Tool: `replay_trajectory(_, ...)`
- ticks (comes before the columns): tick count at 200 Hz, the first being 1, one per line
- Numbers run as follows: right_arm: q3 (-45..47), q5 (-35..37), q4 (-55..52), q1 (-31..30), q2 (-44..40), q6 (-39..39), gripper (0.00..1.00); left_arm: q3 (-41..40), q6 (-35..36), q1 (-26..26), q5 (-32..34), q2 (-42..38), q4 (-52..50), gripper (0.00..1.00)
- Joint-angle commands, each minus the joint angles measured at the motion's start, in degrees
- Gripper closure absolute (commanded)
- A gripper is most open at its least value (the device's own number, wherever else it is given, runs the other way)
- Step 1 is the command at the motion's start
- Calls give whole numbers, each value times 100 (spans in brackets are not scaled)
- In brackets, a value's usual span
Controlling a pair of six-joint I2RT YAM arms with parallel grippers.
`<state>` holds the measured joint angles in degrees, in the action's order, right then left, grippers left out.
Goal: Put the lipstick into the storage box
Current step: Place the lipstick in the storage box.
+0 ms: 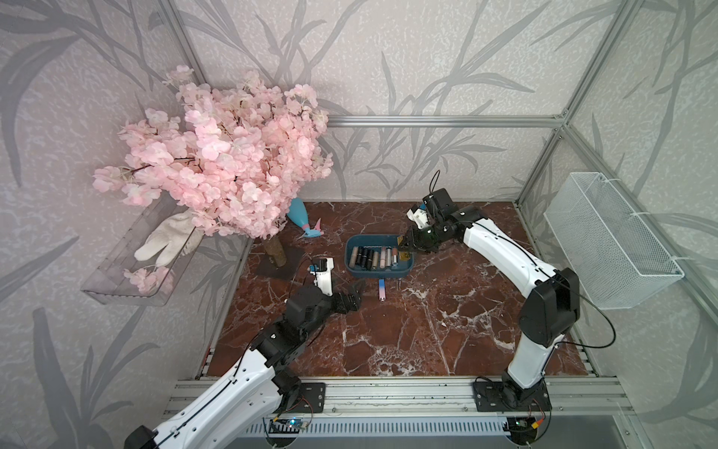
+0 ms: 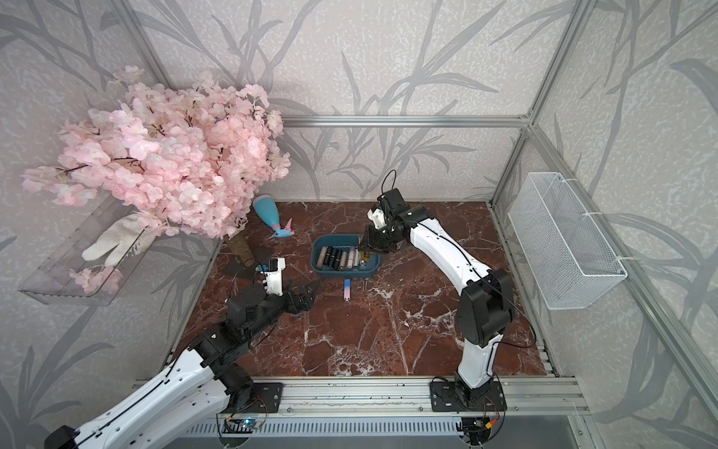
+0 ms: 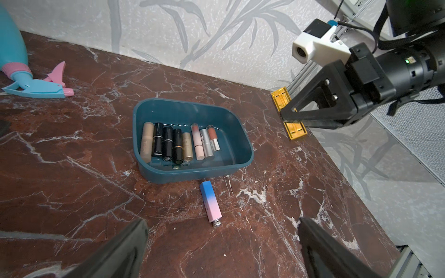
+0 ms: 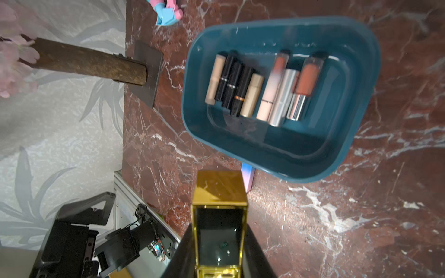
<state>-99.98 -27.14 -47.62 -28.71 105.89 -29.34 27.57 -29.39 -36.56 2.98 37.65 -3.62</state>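
Note:
The storage box [image 1: 373,236] [image 2: 334,236] [image 3: 192,104] [image 4: 289,149] is a teal tub on the marble table, with several lipsticks [image 3: 178,144] [image 4: 252,93] lying side by side in it. My right gripper [image 1: 403,247] [image 2: 364,247] [image 3: 286,115] [image 4: 219,231] is shut on a gold square lipstick [image 1: 405,255] [image 2: 365,255] [image 3: 295,130] [image 4: 219,187] and holds it in the air at the box's right end. A blue-to-pink lipstick [image 1: 382,289] [image 2: 347,289] [image 3: 210,204] [image 4: 249,179] lies on the table just in front of the box. My left gripper [image 1: 358,295] [image 2: 312,294] [image 3: 222,222] stands open and empty, well above the table and just left of it.
A pink blossom tree [image 1: 217,155] on a dark base [image 1: 279,266] stands at the left, a blue and pink spray bottle [image 1: 301,217] [image 3: 14,60] lies behind it. A white mesh basket [image 1: 610,241] hangs on the right wall. A clear tray [image 1: 128,287] with a glove hangs on the left.

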Motion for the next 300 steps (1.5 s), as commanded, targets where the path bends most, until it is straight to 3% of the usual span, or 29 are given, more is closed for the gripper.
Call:
replay_trajectory(1,-581,515,-653,-3,488,45,92,-68,-47,41,158,-171,-180,0)
replay_trajectory(71,-2324,1919,-1629,-68,1900,274,92,-27,51,42,279,-529,-653,0)
replay_trajectory(119,-3534,2377,-2340,-220,2929,516,92,56,159,43,291,-587,-852,0)
replay_trajectory(175,-4339,2543,-2725,-281,3732,513,91,187,320,47,302,-672,-1180,0)
replay_trajectory(300,-4521,2529,-2881,-293,4321,315,90,173,416,69,347,-829,-1382,0)
